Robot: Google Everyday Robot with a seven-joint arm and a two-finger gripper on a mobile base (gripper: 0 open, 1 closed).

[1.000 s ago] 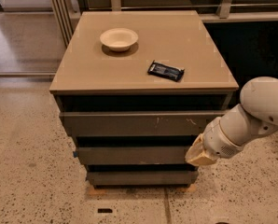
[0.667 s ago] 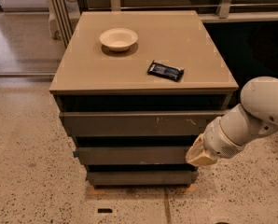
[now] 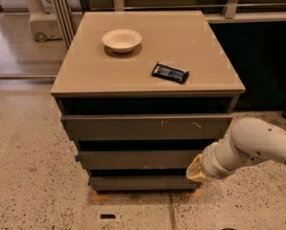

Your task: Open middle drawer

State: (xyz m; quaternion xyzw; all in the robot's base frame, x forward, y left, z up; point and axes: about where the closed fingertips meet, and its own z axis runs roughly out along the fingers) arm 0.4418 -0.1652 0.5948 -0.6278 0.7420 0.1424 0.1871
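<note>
The middle drawer (image 3: pixel 138 159) is the plain dark grey-brown front between the wide scratched top drawer (image 3: pixel 145 127) and the narrow bottom drawer (image 3: pixel 140 181). All three fronts stand stepped, with dark gaps above each. My gripper (image 3: pixel 195 169) comes in from the right on a white arm (image 3: pixel 251 145). Its tan tip is at the right end of the middle drawer front, near the lower right corner.
A cream bowl (image 3: pixel 122 39) and a black wrapped packet (image 3: pixel 170 73) lie on the tan cabinet top (image 3: pixel 85 71). Speckled floor (image 3: pixel 32 176) lies in front and to the left. A dark wall panel (image 3: pixel 263 66) stands behind on the right, a rail above.
</note>
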